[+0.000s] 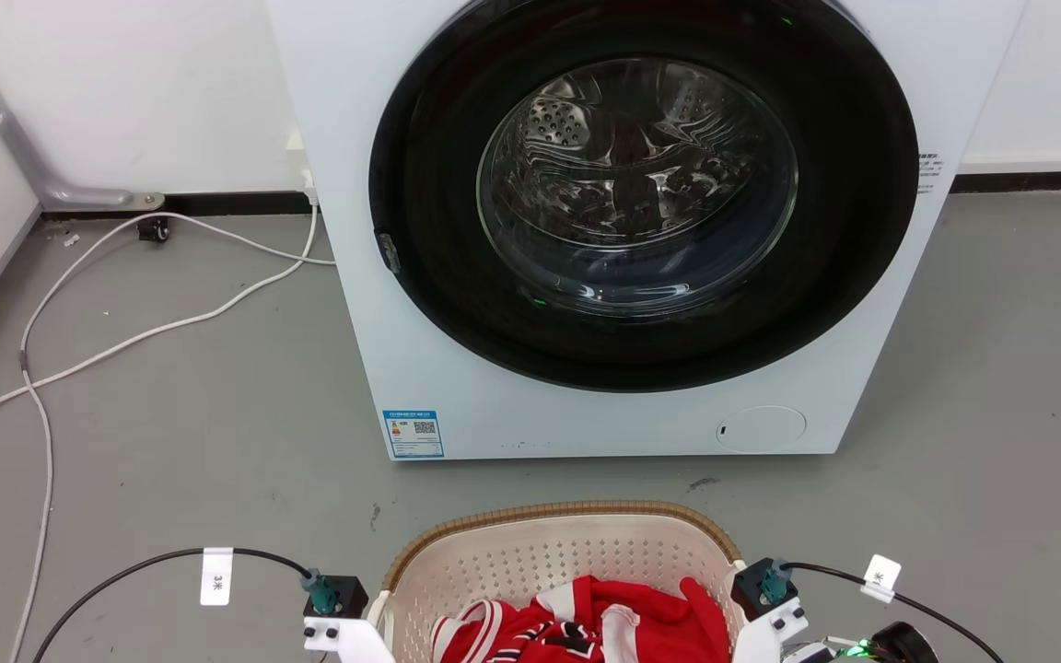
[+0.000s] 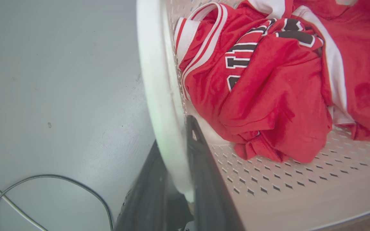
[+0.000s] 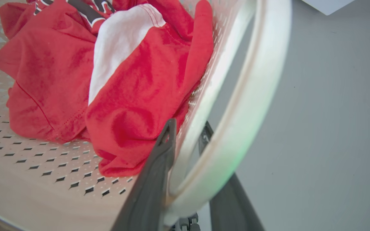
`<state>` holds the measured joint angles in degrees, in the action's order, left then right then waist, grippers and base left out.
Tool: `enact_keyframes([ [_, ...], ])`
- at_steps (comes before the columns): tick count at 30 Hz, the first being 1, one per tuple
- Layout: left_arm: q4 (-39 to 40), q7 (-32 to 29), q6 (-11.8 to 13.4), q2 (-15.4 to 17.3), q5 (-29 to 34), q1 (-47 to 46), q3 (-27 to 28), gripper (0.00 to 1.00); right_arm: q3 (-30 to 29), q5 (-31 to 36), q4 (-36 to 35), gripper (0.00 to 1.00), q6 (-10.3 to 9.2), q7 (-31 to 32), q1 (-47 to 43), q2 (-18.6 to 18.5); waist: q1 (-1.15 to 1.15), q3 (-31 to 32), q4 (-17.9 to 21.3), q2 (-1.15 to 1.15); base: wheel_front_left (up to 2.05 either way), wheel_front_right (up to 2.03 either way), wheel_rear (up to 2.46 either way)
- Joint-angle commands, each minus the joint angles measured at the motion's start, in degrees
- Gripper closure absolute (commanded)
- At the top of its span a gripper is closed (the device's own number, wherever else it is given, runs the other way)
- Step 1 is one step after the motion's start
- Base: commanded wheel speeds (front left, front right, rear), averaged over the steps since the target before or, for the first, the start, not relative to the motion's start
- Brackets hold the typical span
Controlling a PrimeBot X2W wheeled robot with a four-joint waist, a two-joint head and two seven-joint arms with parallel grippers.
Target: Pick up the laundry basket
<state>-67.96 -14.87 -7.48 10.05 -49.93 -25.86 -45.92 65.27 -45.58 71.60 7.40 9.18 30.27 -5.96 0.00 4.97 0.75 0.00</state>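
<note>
Two grippers are at work, one at each end of the basket (image 1: pixel 558 512), which sits at the lower middle of the head view, near the front of the washer (image 1: pixel 586 405). We cannot tell whether it rests on the floor (image 1: pixel 217 442) or hangs clear of it. A red jersey (image 1: pixel 586 622) lies inside.

The relation that matters is simple. The basket lies between the arms, with its white handles at frame left and frame right, so neither arm is nearer and each has its own side. The bottom edge cuts off its near part, so we cannot say its long axis for sure.

In the left wrist view the left gripper (image 2: pixel 172 136) straddles the left handle (image 2: pixel 157 89). One finger (image 2: pixel 201 154) is inside beside the jersey and the other is outside, both against the plastic. In the right wrist view the right gripper (image 3: pixel 189 125) does the same by the right handle (image 3: pixel 255 96), with its outer finger partly hidden behind the loop. Both look clamped on the basket, and we see no free gap.

The head view gives the washer close behind and the level brown rim. The wrist views give the finger contact. We judge that the lift should go straight up with both arms together, or the basket tilts.
</note>
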Motion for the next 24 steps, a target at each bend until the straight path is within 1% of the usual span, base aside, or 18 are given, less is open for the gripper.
enact_keyframes([
  [1, -0.3, 0.4, 0.1, 1.0, -0.1, -0.4, -0.4, 1.0, 0.4, -0.3, 0.1, 1.0, 0.16, -0.4, 1.1, -0.7, 0.0, 0.0, 0.0, 0.0, 0.0, 0.0, 0.0],
  [24, -0.5, 1.1, 0.1, 1.9, -4.3, -1.6, -5.1, 1.0, 4.8, -4.2, 0.6, 1.0, 0.17, -1.1, 1.5, -0.7, 0.0, 0.2, 0.1, 0.0, 0.0, 0.0, 0.0],
])
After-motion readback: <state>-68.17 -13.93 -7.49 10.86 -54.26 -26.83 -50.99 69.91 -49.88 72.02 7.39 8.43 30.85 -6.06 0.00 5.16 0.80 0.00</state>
